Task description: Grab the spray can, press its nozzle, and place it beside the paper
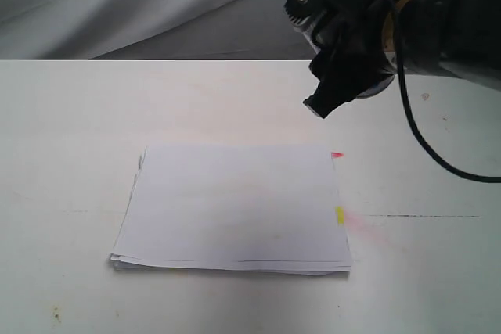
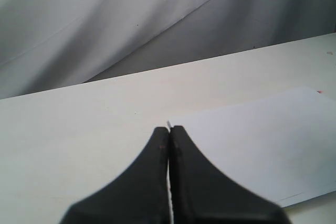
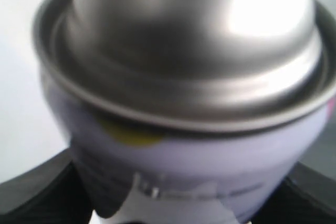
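- Right gripper point(image 3: 173, 203) pinched the spray can point(image 3: 184, 77), raised beyond the paper's point(image 1: 235, 205) far right corner.
- Left gripper point(image 2: 169, 132) was pressed together, empty.
- A press from above might tilt the spray can loose from that pinch.

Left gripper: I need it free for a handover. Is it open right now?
No, the left gripper has its jaws pressed together, with no gap showing between them.
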